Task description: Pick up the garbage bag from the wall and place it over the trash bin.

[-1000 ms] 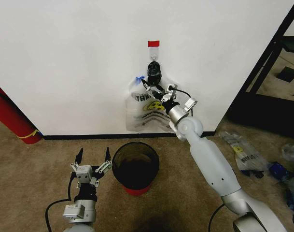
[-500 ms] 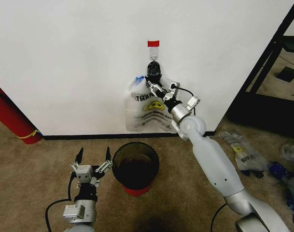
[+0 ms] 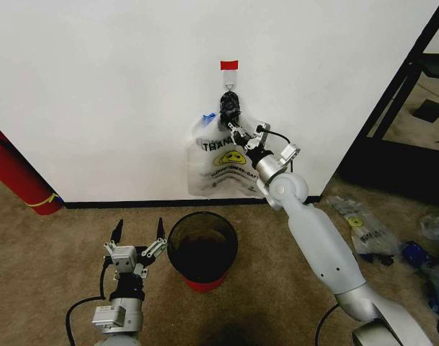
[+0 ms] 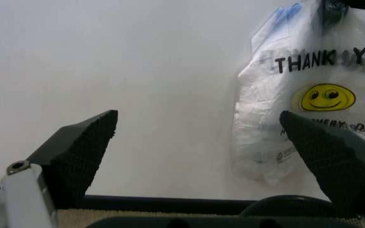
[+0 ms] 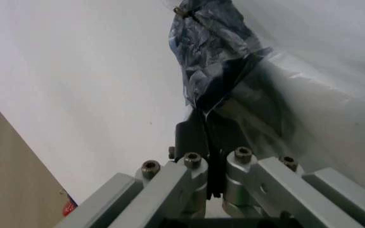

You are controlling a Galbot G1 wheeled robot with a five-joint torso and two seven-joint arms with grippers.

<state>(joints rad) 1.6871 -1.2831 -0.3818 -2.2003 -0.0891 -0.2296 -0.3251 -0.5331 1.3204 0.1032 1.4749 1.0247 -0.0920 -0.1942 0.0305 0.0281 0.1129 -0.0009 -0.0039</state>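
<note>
I see the wall [image 3: 96,86] ahead, with the bag [image 3: 218,167] hanging flat against it from a light hook [image 3: 229,92] under a red tape strip [image 3: 229,65]. The bin [image 3: 202,249] stands on the carpet just below the bag, apart from it. My right arm reaches up to the bag's bunched dark neck, and the right hand [image 3: 234,128] is pinched tight on that plastic just under the hook. My left hand [image 3: 138,232] sits low beside the bin with its fingers [image 4: 81,152] spread wide, holding nothing.
</note>
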